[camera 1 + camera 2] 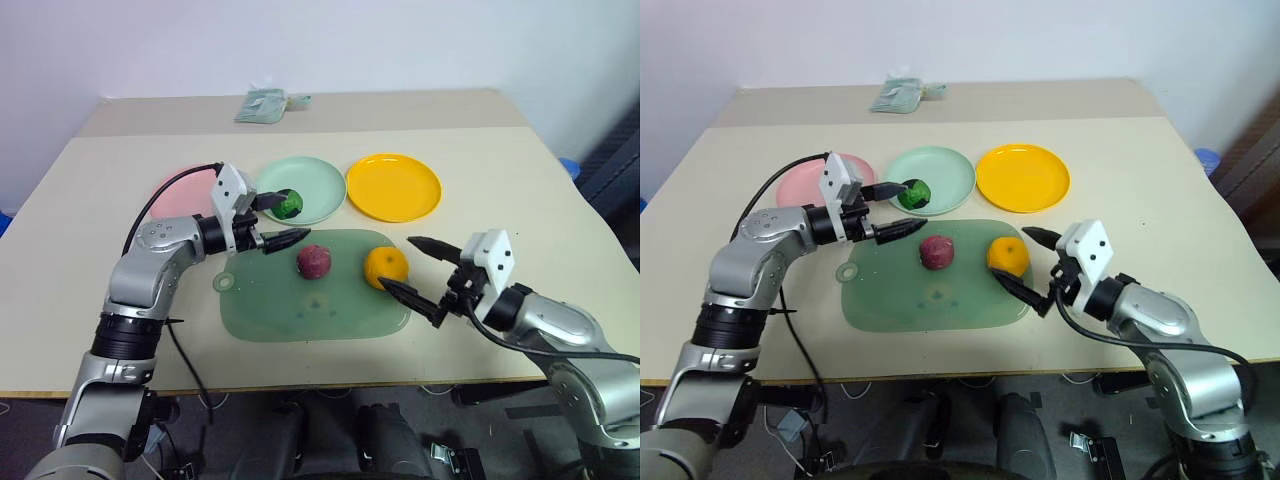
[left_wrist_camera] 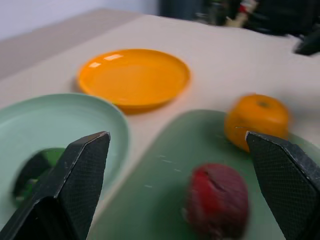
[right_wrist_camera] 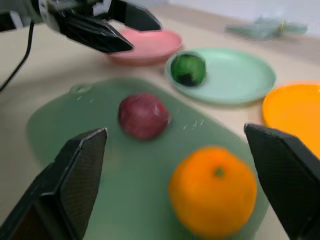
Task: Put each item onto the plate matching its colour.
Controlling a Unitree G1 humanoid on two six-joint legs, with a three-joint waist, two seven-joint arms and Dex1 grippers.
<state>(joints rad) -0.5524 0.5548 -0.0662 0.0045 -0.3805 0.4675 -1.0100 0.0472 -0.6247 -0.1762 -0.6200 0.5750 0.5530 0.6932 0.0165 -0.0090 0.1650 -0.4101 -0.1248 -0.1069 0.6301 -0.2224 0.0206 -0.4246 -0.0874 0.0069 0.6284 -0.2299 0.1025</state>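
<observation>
Beige desk [image 1: 90,190], two pieces not yet sorted, each lying in front of a different arm.

Green piece [image 1: 290,204] sits on the green plate [image 1: 325,180]. Orange piece [image 1: 385,267] rests on the green board [image 1: 300,310], just ahead of and partly between the right fingers [image 1: 425,278], which stand wide and empty; the orange plate [image 1: 395,186] lies well beyond them. Purple-red piece [image 1: 314,261] lies just past the tips of the left fingers [image 1: 275,220], also wide and empty, the pink plate [image 1: 180,195] beside that arm.

Plain test room, beige table [image 1: 500,180], bare white wall [image 1: 300,40], trailing cables [image 1: 790,330]
</observation>
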